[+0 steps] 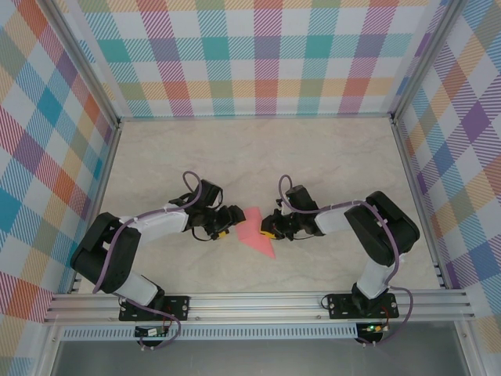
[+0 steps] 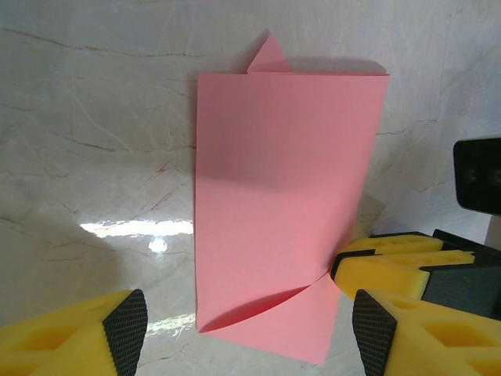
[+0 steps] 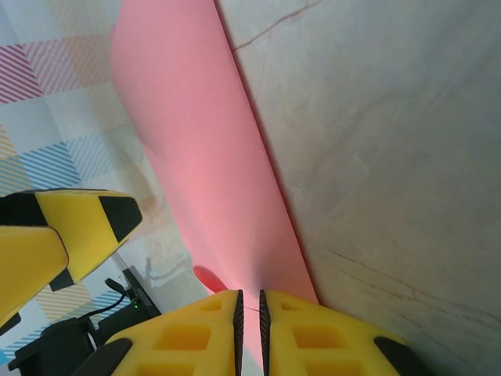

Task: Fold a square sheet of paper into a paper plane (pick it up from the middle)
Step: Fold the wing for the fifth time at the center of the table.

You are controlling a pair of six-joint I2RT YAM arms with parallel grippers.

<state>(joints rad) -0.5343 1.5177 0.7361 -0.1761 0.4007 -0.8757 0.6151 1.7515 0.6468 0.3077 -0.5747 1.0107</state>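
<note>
Status: paper plane [image 1: 254, 233] sits front-centre on the table [image 1: 313, 157], right between the two grippers. Salmon-pink, partly folded. From above it reads as a wedge, with the point aimed at the near edge and slightly right.

In the left wrist view the paper plane [image 2: 274, 196] looks like a tall rectangle. A small triangular tip pokes past its far edge. One diagonal flap is raised at the near end, with a curved shadowed gap under it. The rest lies roughly flat on the marble-look table [image 2: 94, 117].

right gripper [image 1: 268, 227]: clamped on the paper plane's edge. In its own wrist view the right gripper [image 3: 249, 329] has its yellow fingers almost together with the pink sheet running in between. The paper plane [image 3: 196, 141] stretches away from the pinch along the table [image 3: 391, 157]. The left wrist view shows the same fingers [image 2: 376, 262] on the sheet's right-hand edge, by the raised flap.

left gripper [image 1: 228, 222]: spread wide, holding nothing. In its own wrist view the left gripper [image 2: 250, 333] has one black-padded finger on each side of the plane's near end. I can't tell if either pad touches the paper. In the right wrist view one of its fingers [image 3: 78, 223] sits beside the sheet, apart from it.

The grippers face each other across the plane, close together. Plaid walls [image 1: 266, 55] enclose the table on three sides.
</note>
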